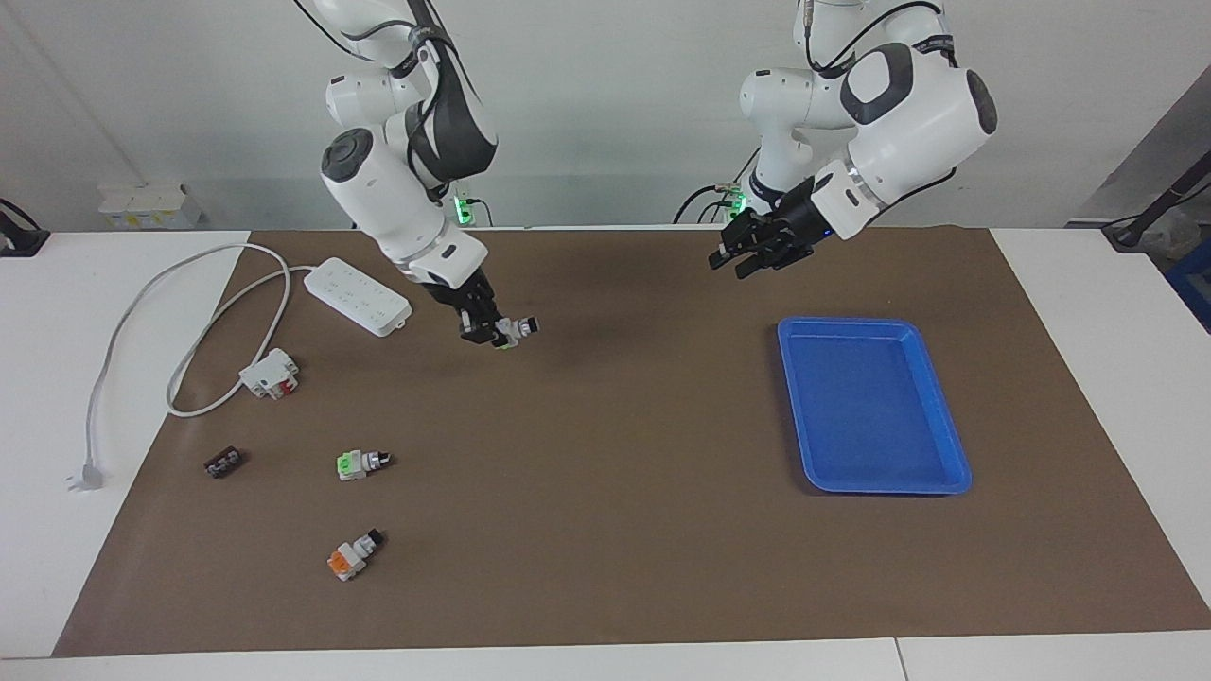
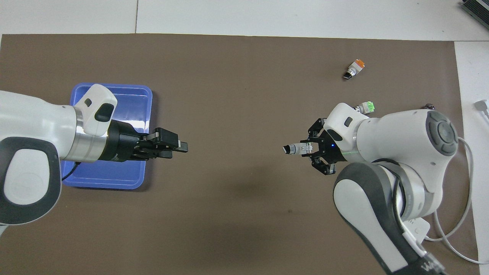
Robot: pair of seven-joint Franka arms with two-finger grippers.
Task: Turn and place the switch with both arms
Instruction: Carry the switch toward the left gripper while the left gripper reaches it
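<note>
My right gripper (image 1: pixel 492 333) is shut on a switch (image 1: pixel 514 329) and holds it in the air over the brown mat, its black knob pointing toward the left arm's end. The held switch also shows in the overhead view (image 2: pixel 298 148), in the right gripper (image 2: pixel 311 148). A green-ended switch (image 1: pixel 361 462) lies on the mat at the right arm's end, partly hidden by the arm in the overhead view (image 2: pixel 366 107). My left gripper (image 1: pixel 740 261) is open and empty, raised over the mat beside the blue tray (image 1: pixel 875 487); it also shows in the overhead view (image 2: pixel 177 147).
An orange-ended switch (image 1: pixel 354 555) lies farthest from the robots. A white-and-red block (image 1: pixel 270 373), a small black part (image 1: pixel 223 462), and a white power strip (image 1: pixel 358 295) with its cable sit at the right arm's end. The tray (image 2: pixel 114 88) holds nothing.
</note>
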